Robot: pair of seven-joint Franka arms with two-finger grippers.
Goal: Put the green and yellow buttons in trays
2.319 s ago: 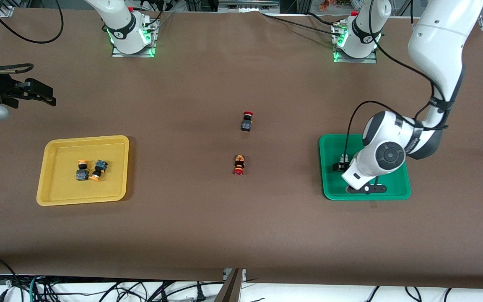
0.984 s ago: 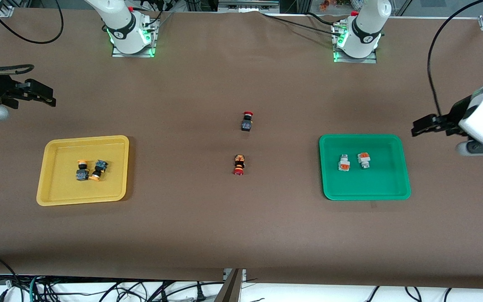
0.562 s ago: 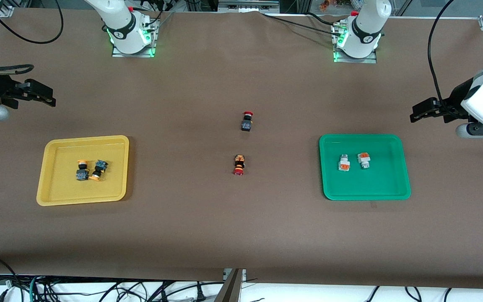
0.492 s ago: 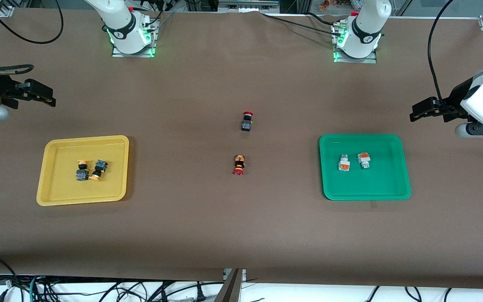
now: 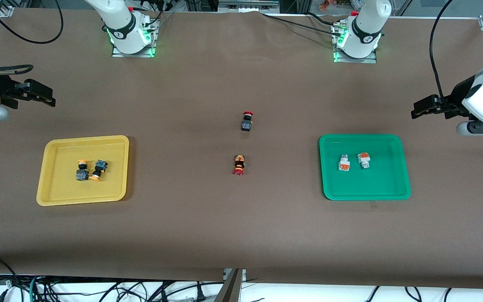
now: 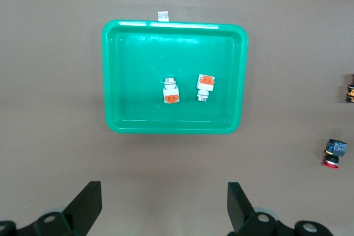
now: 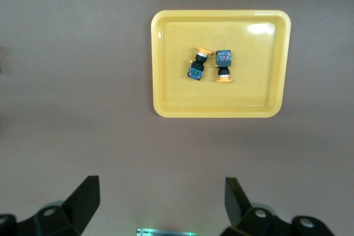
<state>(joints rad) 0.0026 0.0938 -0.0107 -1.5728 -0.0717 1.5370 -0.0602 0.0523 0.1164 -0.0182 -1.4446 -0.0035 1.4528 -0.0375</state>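
Two yellow-capped buttons (image 5: pixel 87 170) lie touching in the yellow tray (image 5: pixel 57 193) at the right arm's end of the table; two white-grey buttons (image 5: pixel 353 162) lie just apart in the green tray (image 5: pixel 398 191) at the left arm's end. Between the trays, two red-capped switches (image 5: pixel 242 142) rest on the brown table (image 5: pixel 241 226). The left gripper (image 6: pixel 164 208) hangs over bare table beside the green tray, fingers spread. The right gripper (image 7: pixel 162 205) hangs spread over its table end.
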